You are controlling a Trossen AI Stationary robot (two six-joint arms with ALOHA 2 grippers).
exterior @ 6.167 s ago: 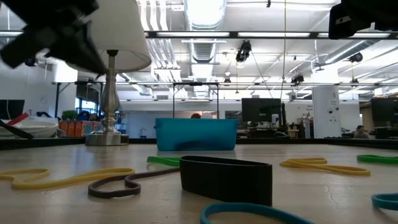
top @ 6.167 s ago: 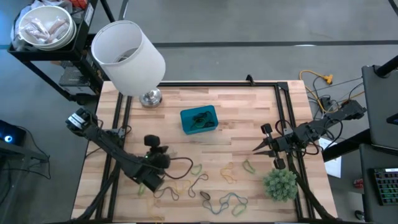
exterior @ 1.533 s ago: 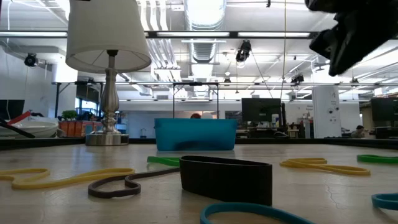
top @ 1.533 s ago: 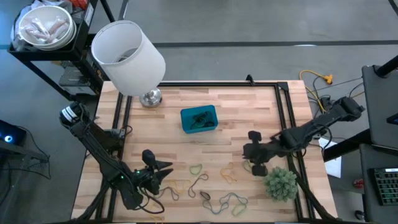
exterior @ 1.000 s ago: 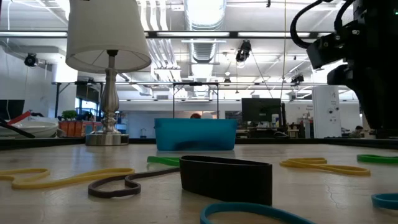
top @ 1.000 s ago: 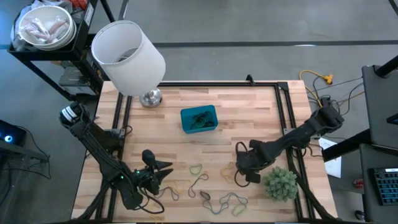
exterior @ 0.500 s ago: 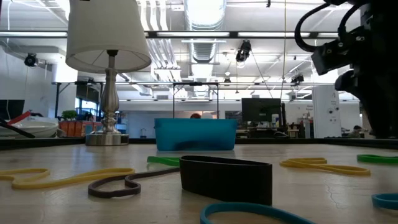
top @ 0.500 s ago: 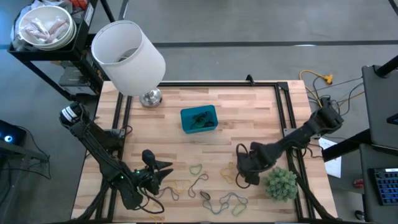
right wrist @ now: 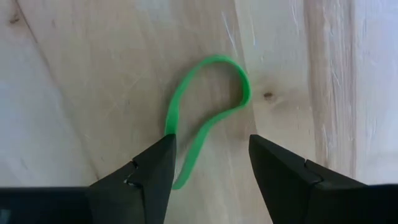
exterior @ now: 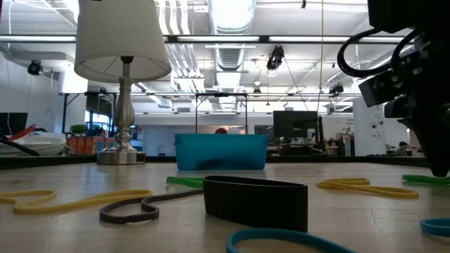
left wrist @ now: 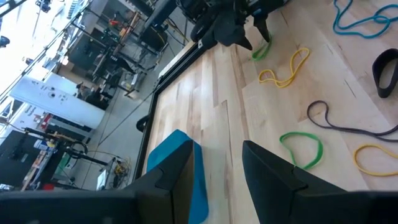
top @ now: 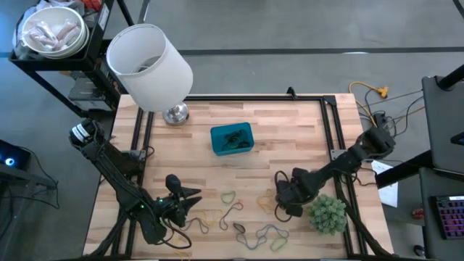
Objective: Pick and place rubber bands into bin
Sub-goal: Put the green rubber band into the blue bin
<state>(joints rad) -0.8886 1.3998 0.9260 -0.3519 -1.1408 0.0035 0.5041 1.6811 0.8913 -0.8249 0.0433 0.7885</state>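
The bin (top: 232,139) sits near the middle of the table (top: 290,130), toward its far half. It holds a small tangle of dark and green bands (top: 233,138); their number cannot be told.

The other rubber bands (top: 239,217) lie loose on the near half of the table, well apart from the bin: a pale green loop (top: 228,196), a yellow band (top: 265,202), a dark wide band (exterior: 255,202), and a blue-grey one (top: 270,233) at the near edge.

The right gripper (right wrist: 208,167) is low over the table, just beside the plant ball (top: 327,214), with its jaws standing apart. A green band (right wrist: 202,115) lies flat on the wood between and ahead of the fingers (right wrist: 149,171); it is not gripped.

The left gripper (left wrist: 217,168) hangs over the near left part of the table, jaws apart, holding nothing.

A lamp (top: 150,65) stands at the far left corner. Beyond the table, a bowl (top: 52,32) on a cart holds pale items.
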